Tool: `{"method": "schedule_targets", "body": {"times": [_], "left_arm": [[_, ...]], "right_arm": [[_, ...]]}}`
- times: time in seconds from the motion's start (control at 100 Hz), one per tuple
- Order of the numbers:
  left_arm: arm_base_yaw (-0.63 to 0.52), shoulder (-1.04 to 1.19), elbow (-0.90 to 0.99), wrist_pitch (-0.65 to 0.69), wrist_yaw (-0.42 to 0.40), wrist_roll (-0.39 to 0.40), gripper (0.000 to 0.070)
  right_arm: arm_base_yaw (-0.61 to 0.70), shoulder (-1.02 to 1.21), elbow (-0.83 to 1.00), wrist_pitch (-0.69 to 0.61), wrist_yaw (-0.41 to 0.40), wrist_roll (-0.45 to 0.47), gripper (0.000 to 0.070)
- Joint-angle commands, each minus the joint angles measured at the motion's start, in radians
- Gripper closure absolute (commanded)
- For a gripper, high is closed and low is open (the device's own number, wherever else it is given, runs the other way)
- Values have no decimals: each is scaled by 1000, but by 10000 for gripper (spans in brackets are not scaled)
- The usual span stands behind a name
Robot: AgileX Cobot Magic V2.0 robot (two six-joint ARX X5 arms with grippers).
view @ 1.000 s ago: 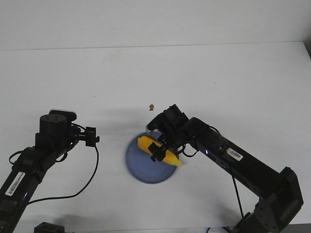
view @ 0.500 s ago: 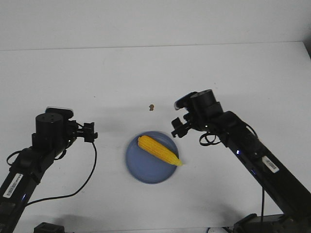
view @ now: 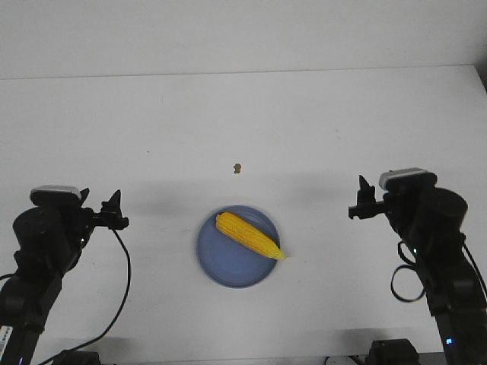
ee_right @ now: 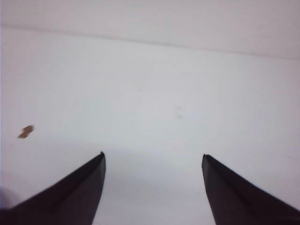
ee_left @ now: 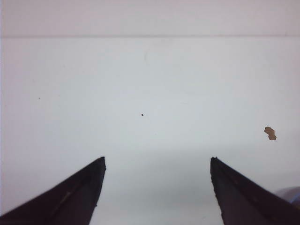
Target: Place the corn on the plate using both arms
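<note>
Near edge of surface [view: 319, 114], relative to plate [view: 221, 262]: left tool [view: 114, 209] off to plate's left, right tool [view: 364, 199] off to plate's right, both well apart from it. Both wrist views show fingers spread wide with nothing between, only bare white surface past the tips: left tool [ee_left: 157, 187] wide and empty, right tool [ee_right: 153, 185] wide and empty.

Corn [view: 249, 235] lies on plate, inside the rim for most of its length, blunt end toward plate's far-left, pointed tip toward plate's near-right, tip reaching about to the rim or just over. Long axis diagonal across plate. Nothing touching corn, no tool near it.

Key relation: corn sits between the two tools, roughly midway; neither arm clearly nearer, right tool perhaps slightly farther out. Tip end faces right arm's side, blunt end faces left arm's side. Judged: placement looks done, no further grasp called for; only doubt is the tip hanging at the rim.

Beyond plate, farther out: tiny brown speck [view: 237, 167] on surface, apart from plate, also seen in left wrist view [ee_left: 270, 133] and right wrist view [ee_right: 26, 131].

Labels and writing: none readable; white sticker at lower left arm too small to read.
</note>
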Motion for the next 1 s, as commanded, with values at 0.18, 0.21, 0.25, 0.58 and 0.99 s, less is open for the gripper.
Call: {"method": "schedule_targets", "body": {"times": [0.18,0.21,0.25,0.58,0.99], "left_arm": [[2,-206,-222,94,0,1,240],[2,-233,-245,97,0,-1,240],[2,-267,-274,97,-1,-3,240],[2,-432,-337,117,-8,-38,242],[1,-458,-337,121,-7,-40,659]], "right_arm": [[-8,-362,-249,126,-42,7,266],[-8,-404,-279,126,-38,8,266],[-8,-458,-316,125,-29,14,266],[-8,-670,-419,103,76,54,266],[-8,-669,-419,104,80,54,690]]}}
